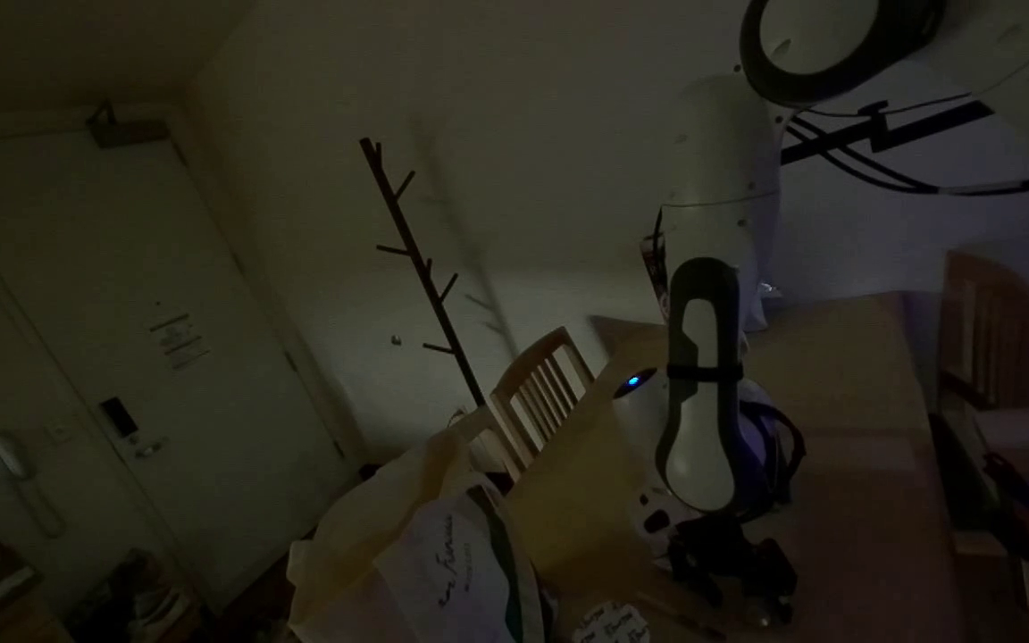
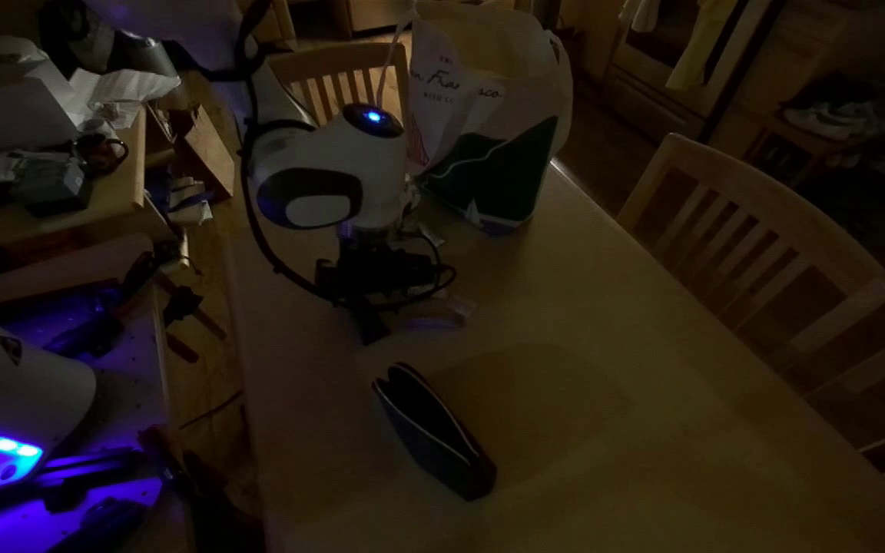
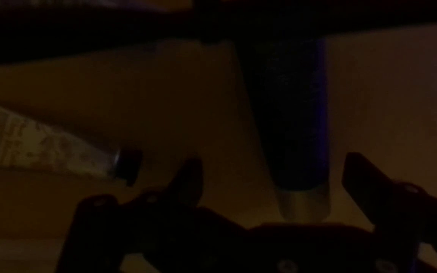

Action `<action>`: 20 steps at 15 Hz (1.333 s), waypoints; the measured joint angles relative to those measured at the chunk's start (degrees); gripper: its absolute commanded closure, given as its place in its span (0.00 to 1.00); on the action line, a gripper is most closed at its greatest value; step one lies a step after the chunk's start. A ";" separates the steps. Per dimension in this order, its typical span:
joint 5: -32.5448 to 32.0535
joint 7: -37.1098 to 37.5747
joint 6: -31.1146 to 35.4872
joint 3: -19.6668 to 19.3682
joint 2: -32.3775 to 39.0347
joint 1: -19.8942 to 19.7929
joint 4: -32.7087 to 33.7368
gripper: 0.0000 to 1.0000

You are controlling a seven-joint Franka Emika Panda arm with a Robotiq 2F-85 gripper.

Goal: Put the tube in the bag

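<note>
In the wrist view a dark tube [image 3: 290, 113] with a paler end cap lies on the table, in line with the space between my fingers. A light patterned tube [image 3: 55, 148] with a black cap lies to its left. My gripper [image 3: 273, 163] is open, with a gap between each finger and the dark tube. In an exterior view the gripper [image 1: 747, 603] points down low over the table. A large white shopping bag [image 2: 488, 100] stands upright beyond the arm, and shows too in an exterior view [image 1: 452, 572]. A small dark pouch [image 2: 435, 430] lies with its zip open.
The room is very dark. A white item with black lettering [image 1: 611, 623] lies beside the shopping bag. A pale tube-like item [image 2: 435, 315] lies by the gripper. Wooden chairs [image 2: 757, 238] line the table [image 2: 604, 369]. A cable loops around the wrist.
</note>
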 measured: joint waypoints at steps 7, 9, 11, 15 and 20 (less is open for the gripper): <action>0.00 1.14 -0.50 1.09 0.79 -1.57 1.06 0.77; 0.00 2.18 -0.43 1.02 0.47 -1.65 1.06 0.92; -0.01 3.60 -0.27 0.73 0.18 -1.65 0.86 0.94; -0.08 6.51 -0.22 -0.55 -1.49 -1.65 -1.05 0.93; -1.33 11.80 -0.38 -3.82 -9.10 -1.52 -7.66 0.93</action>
